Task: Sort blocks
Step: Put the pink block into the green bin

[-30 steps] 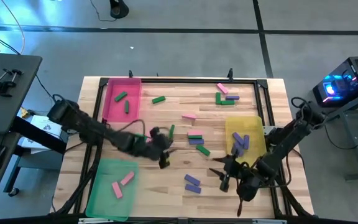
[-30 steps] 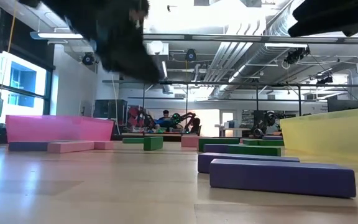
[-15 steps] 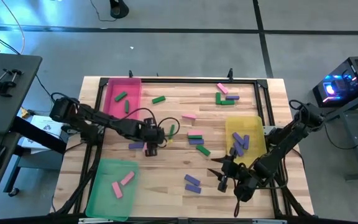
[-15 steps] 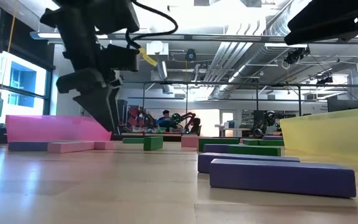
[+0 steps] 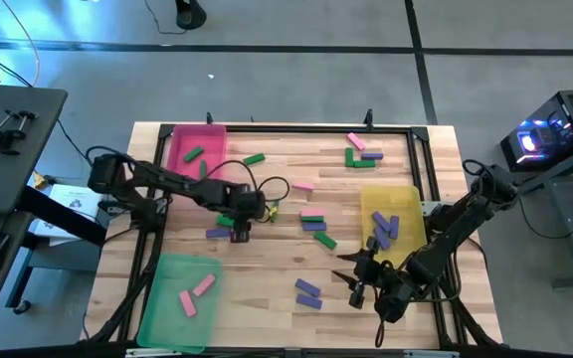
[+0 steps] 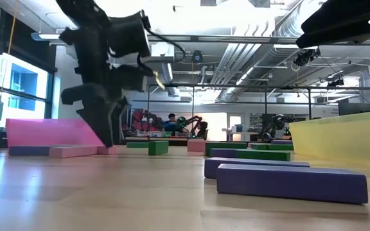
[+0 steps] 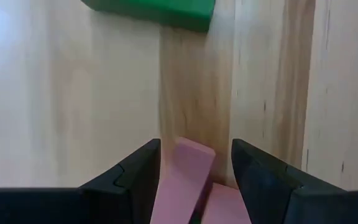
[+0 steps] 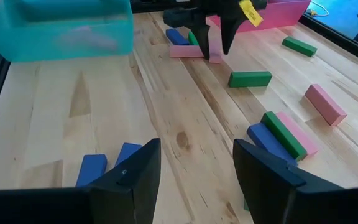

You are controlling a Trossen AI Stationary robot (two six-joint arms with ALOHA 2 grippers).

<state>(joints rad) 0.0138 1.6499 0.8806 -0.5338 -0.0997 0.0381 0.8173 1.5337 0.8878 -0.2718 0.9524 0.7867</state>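
Note:
My left gripper points down over a small group of blocks left of the table's middle. It is open, with a pink block between its fingers. In the right wrist view this block lies flat on the table. A second pink block lies flat beside it, with a purple one and a green one close by. My right gripper waits open near the table's near right part. My left gripper comes at the pink block from above, with one finger on each side of it. A gap shows beside the block, and I cannot tell whether either finger touches it.
The pink tray at far left holds two green blocks. The green tray at near left holds two pink ones, and the yellow tray on the right holds purple ones. Loose blocks lie mid-table, far right and near.
My left gripper has swung from nearer the table's near edge toward the far edge and slightly left. It has settled over the group of blocks and come down a little around the pink one.

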